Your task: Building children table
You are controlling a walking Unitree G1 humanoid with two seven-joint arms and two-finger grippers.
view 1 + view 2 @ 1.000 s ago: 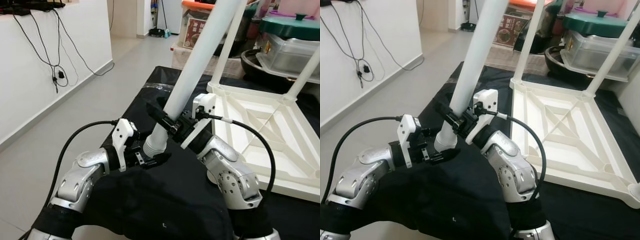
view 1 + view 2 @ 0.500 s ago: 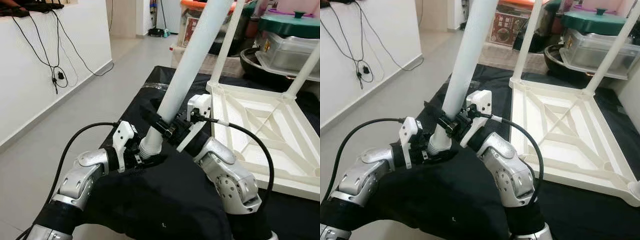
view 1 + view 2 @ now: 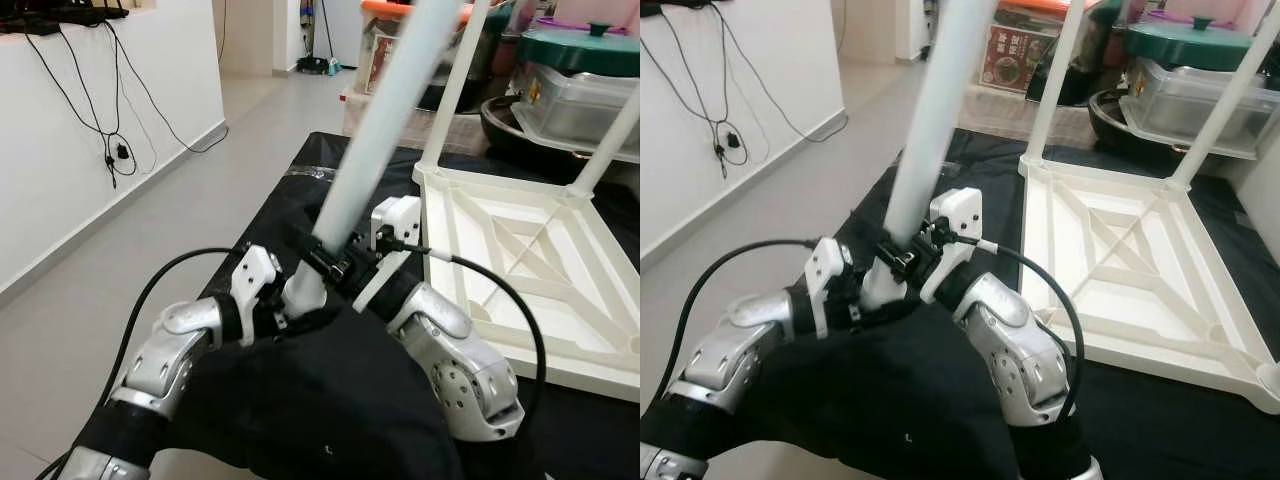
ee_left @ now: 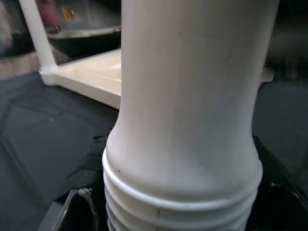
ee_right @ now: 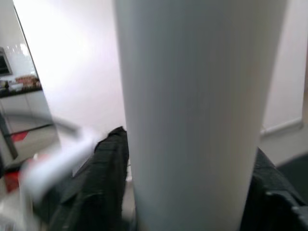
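On the left, a white wall [image 3: 120, 90] with dangling black cables [image 3: 110, 140] borders a grey floor. In the middle, over a black cloth [image 3: 330, 400], the left gripper [image 3: 290, 318] closes on the threaded bottom end of a white table leg [image 3: 375, 120], which leans up and away. The right gripper [image 3: 328, 262] clamps it just above. To the right, the upturned white table top [image 3: 520, 250] lies on the cloth.

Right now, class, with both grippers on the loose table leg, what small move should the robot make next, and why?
Probably swing the leg toward the upturned table top. Both the left gripper and the right gripper hold it near its threaded end, tilted over the black cloth, to the left of the table top. Two legs already stand at the far corners, so a near corner likely comes next.
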